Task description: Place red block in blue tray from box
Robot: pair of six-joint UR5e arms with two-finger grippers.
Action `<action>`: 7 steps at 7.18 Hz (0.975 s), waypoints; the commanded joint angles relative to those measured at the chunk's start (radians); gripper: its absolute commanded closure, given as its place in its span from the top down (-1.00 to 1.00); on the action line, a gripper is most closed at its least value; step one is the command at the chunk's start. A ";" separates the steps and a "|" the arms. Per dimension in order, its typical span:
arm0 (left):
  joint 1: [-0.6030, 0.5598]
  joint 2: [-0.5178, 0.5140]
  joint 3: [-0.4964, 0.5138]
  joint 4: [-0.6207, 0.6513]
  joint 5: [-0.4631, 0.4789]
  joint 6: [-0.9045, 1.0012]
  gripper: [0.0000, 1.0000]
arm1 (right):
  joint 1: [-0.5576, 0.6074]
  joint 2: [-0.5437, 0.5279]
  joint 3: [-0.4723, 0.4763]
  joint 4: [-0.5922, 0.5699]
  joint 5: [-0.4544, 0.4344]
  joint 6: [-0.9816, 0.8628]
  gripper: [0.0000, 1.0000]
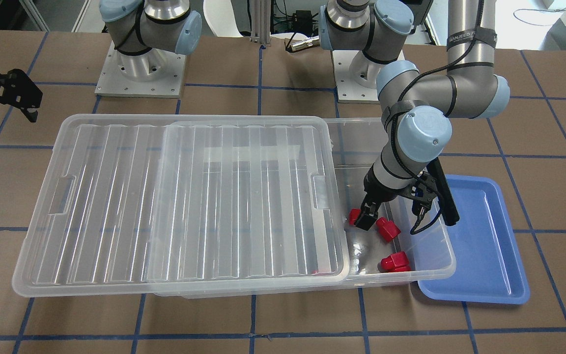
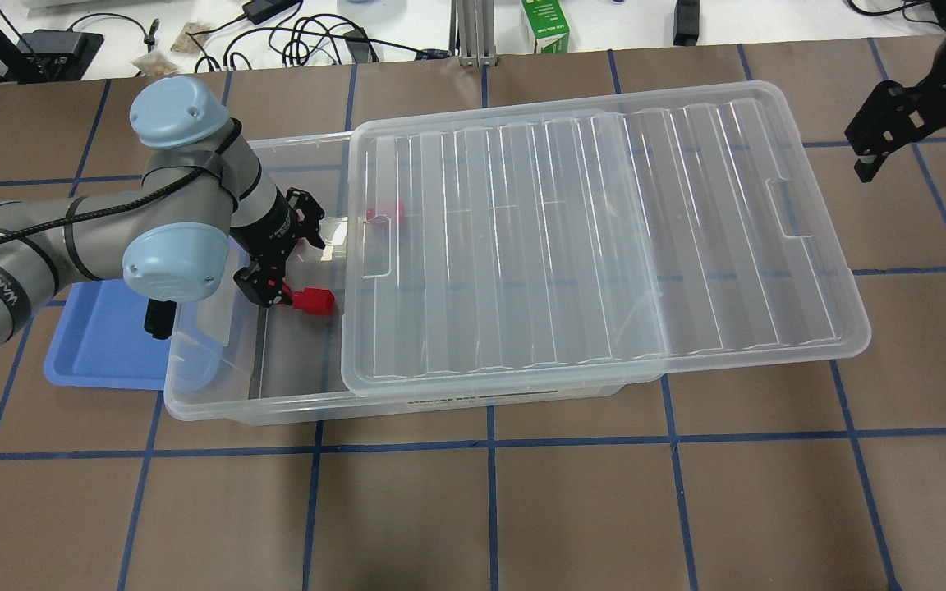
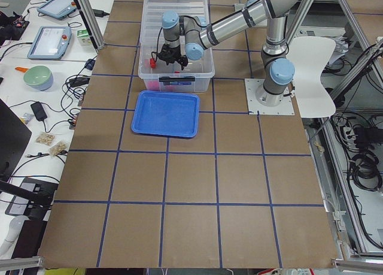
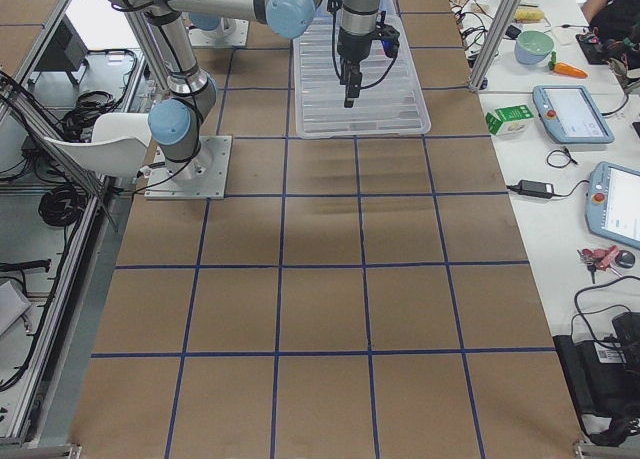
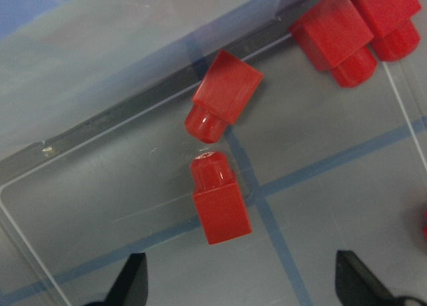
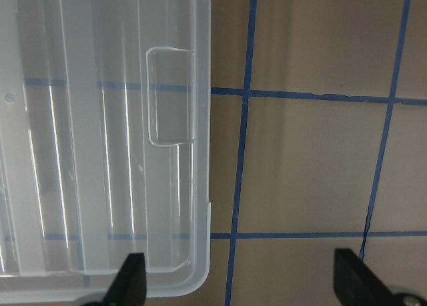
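The left gripper (image 5: 241,283) is released, its jaws spread wide and holding nothing, and it hangs low inside the uncovered end of the large clear plastic storage box (image 2: 218,402). The small glossy red plastic block (image 5: 220,203) lies on its side on the box floor just ahead of the jaw tips and roughly centred between them, with its stub pointing toward the end wall. A second red block (image 5: 223,93) lies stub to stub with it, nearly touching, and two more red blocks (image 5: 340,36) lie near the box corner. The block looks rigid and light. Its gloss suggests a slippery surface, so grip the two flat side faces of the cube body, not the rounded stub. The ribbed clear lid (image 1: 189,196) covers the rest of the box. The shallow light-blue plastic tray (image 1: 484,246) lies just outside the open end. The right gripper (image 6: 241,283), also spread and empty, hovers past the box's far end.
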 commanded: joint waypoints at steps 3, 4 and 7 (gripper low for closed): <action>-0.001 -0.055 -0.017 0.039 0.009 -0.042 1.00 | 0.000 0.002 0.022 0.004 0.030 0.004 1.00; -0.003 -0.061 -0.025 0.041 0.009 -0.054 1.00 | 0.000 0.007 0.022 0.002 0.032 0.004 1.00; -0.001 -0.085 -0.027 0.073 0.006 -0.055 0.86 | -0.005 0.008 0.028 -0.002 0.033 -0.006 1.00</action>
